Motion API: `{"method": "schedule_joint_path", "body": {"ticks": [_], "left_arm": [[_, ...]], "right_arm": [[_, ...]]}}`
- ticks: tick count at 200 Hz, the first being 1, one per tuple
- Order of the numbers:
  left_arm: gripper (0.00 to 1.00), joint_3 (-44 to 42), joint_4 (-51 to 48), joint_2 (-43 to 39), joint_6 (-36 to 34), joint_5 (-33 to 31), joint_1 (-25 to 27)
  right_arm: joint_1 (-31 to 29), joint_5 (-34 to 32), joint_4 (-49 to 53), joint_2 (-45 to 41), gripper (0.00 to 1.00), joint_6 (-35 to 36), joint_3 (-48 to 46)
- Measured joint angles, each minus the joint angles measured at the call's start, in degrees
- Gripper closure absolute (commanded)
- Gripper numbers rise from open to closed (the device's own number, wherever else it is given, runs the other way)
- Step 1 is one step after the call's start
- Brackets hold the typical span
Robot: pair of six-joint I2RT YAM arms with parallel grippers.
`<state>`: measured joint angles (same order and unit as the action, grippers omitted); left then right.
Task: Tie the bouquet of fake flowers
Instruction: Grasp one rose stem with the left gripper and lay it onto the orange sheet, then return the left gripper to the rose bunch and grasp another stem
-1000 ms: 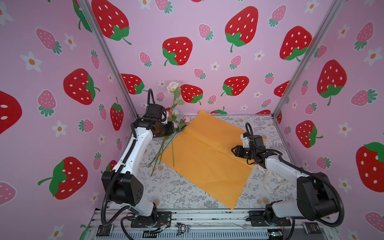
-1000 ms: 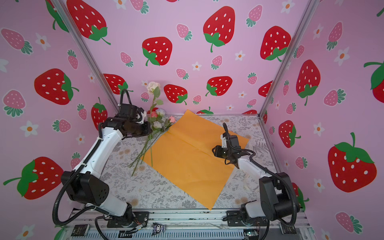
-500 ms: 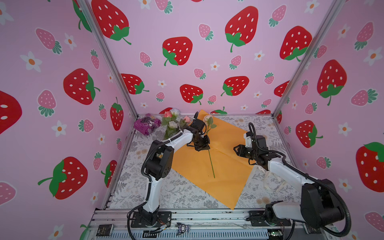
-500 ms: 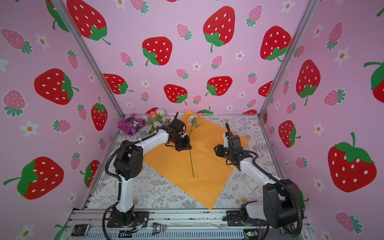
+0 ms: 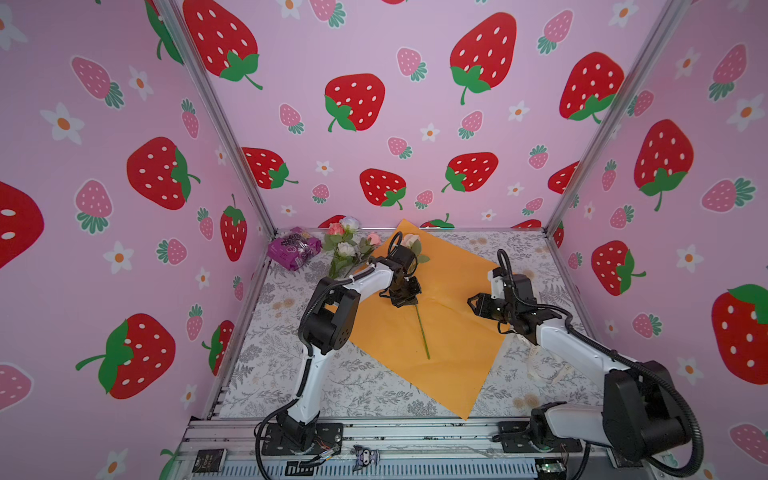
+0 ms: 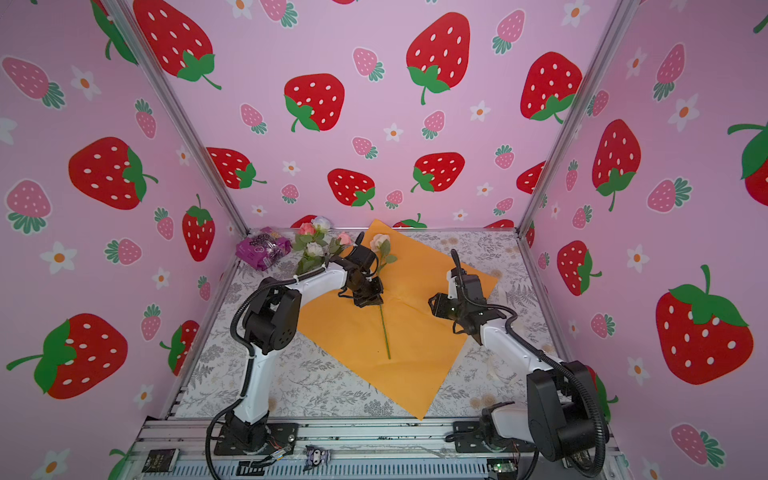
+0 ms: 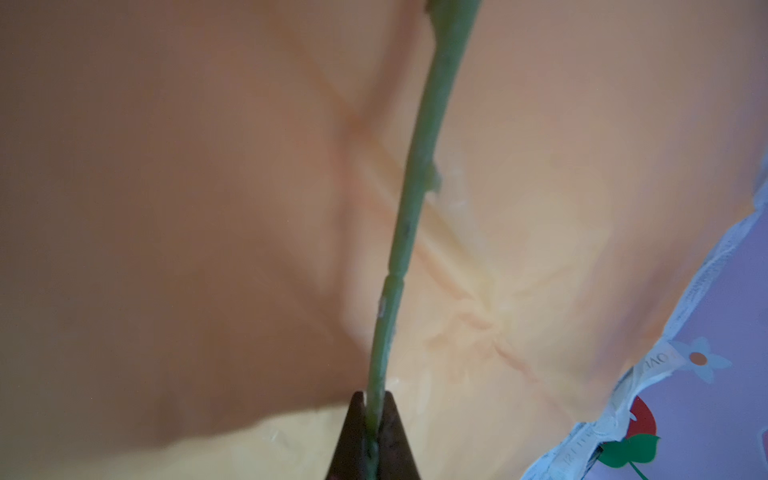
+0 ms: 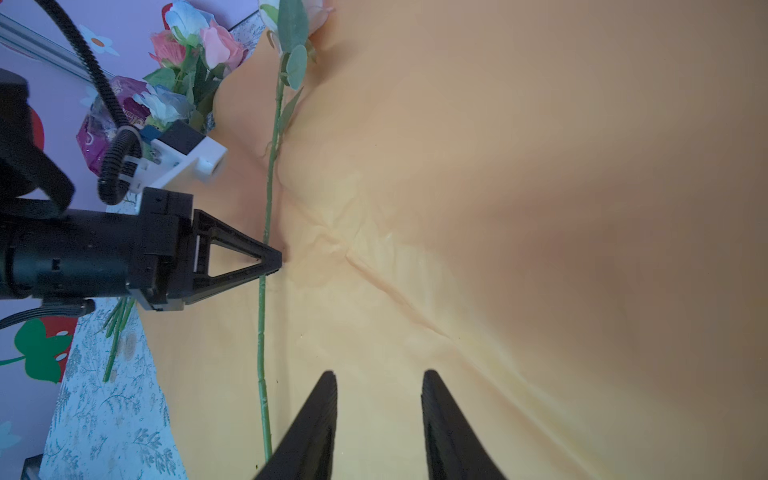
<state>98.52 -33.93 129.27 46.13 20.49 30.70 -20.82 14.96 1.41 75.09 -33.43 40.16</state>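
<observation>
Matte orange wrapping paper (image 5: pixel 457 340), creased at its middle, lies flat on the floral-printed surface (image 5: pixel 365 390). The left hand (image 8: pixel 272 262) is clamped on the thin green stem of one white rose (image 7: pixel 400 249), which stretches across the paper. The right hand (image 8: pixel 378 376) hovers over the paper, jaws partly apart, holding nothing. The other roses (image 5: pixel 345 249) lie far left beside a crinkly purple packet (image 5: pixel 293 251).
</observation>
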Motion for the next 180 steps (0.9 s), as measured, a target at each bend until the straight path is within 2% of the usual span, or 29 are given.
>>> {"method": "schedule_joint_path", "body": {"ticks": [84,88,94,137,180], "left_arm": [[0.95,1.62,-0.63,0.55,0.04,-3.02,0.07],[0.90,1.66,-0.59,0.55,0.17,-3.19,0.07],[0.87,1.73,-0.59,0.55,0.24,-3.43,0.07],[0.87,3.43,-1.33,1.27,0.13,-4.17,-0.13],[0.72,6.78,-2.64,2.64,-1.31,-4.24,-0.70]], "right_arm": [[0.00,1.49,-0.20,1.42,0.59,-1.01,-0.37],[0.00,1.57,-0.20,1.44,0.59,-1.07,-0.37],[0.00,1.62,-0.22,1.44,0.60,-1.07,-0.37],[0.00,1.90,-0.37,1.44,0.59,-1.05,-0.44],[0.00,2.14,-0.48,1.44,0.58,-1.05,-0.72]]}}
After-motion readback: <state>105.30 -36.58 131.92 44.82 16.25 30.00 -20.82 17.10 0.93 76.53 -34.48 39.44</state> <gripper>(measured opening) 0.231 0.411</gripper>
